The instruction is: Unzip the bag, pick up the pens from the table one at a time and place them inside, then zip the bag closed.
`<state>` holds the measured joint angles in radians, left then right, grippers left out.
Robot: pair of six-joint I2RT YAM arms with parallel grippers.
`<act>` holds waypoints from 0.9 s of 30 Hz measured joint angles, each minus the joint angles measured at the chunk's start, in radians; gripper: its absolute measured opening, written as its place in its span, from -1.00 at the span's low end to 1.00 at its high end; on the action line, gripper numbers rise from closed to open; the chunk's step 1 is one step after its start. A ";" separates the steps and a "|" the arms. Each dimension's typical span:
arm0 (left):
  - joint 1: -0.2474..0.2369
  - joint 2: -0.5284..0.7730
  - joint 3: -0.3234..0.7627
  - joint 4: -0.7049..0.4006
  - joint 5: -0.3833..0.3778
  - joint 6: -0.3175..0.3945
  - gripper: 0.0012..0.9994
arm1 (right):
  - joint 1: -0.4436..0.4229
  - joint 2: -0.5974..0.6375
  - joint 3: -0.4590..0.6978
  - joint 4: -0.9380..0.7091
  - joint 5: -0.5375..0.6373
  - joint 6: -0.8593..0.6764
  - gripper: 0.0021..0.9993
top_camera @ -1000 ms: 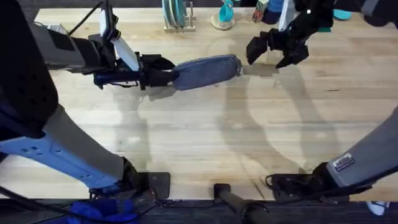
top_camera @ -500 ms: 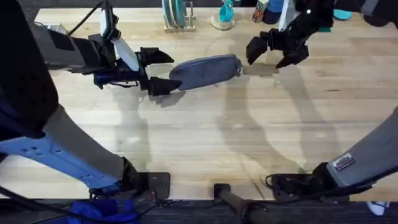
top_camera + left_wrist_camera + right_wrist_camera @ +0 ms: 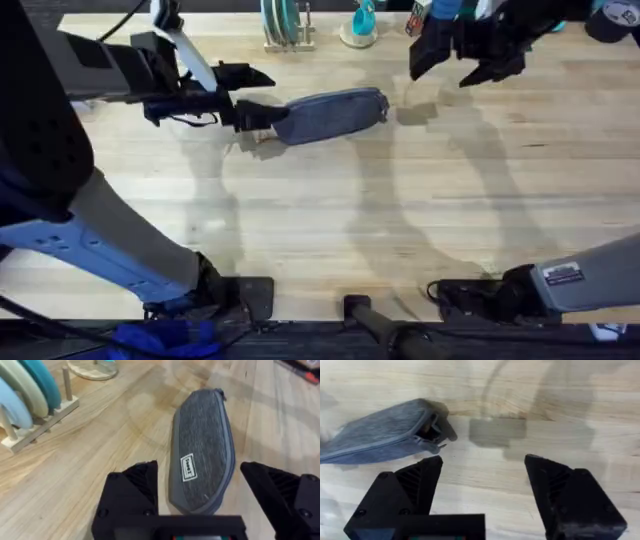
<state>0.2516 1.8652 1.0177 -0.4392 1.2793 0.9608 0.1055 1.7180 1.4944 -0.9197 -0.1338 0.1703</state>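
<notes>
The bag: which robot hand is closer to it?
Left. The left hand is open right at one end of the bag, fingers either side. The right hand, also open, hangs off past the other end.

The oblong blue-grey fabric pencil pouch (image 3: pixel 328 115) is laid flat on the light wooden plank desk (image 3: pixel 330 230), toward its far side. The left end effector (image 3: pixel 247 95) is placed at the pouch's left end, its fingers spread. The right end effector (image 3: pixel 467 62) is placed beyond the pouch's right end, apart from it, and a wooden rack of upright plates (image 3: pixel 283 24) is set behind the pouch.
</notes>
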 joint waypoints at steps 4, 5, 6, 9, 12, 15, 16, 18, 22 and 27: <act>0.002 -0.023 0.032 -0.066 -0.013 -0.080 1.00 | 0.000 -0.053 0.000 -0.003 0.000 0.000 0.99; 0.002 -0.045 0.036 -0.098 -0.031 -0.097 1.00 | 0.000 -0.064 0.000 -0.006 0.000 0.000 0.99; 0.002 -0.071 0.041 -0.124 -0.052 -0.114 1.00 | 0.000 -0.077 0.000 -0.012 0.000 0.000 0.99; 0.001 -0.176 0.061 -0.163 -0.129 -0.167 0.99 | 0.000 -0.109 0.000 -0.031 -0.001 0.000 0.99; -0.001 -0.300 0.081 -0.174 -0.199 -0.222 0.99 | 0.002 -0.138 0.000 -0.054 -0.001 -0.004 0.99; -0.001 -0.417 0.089 -0.203 -0.259 -0.282 0.99 | 0.012 -0.160 0.000 -0.075 0.000 -0.016 0.99; -0.001 -0.453 0.089 -0.215 -0.279 -0.301 0.99 | 0.020 -0.168 0.000 -0.083 0.000 -0.020 0.99; -0.001 -0.514 0.089 -0.250 -0.325 -0.343 0.99 | 0.038 -0.181 0.000 -0.101 -0.001 -0.024 0.99; -0.001 -0.619 0.089 -0.346 -0.412 -0.408 0.99 | 0.077 -0.204 0.000 -0.149 -0.001 -0.037 0.99; -0.001 -0.741 0.089 -0.455 -0.509 -0.468 0.99 | 0.118 -0.217 0.000 -0.204 -0.001 -0.048 1.00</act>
<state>0.2508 1.1242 1.1065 -0.8943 0.7698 0.4925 0.2234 1.5009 1.4948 -1.1235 -0.1347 0.1220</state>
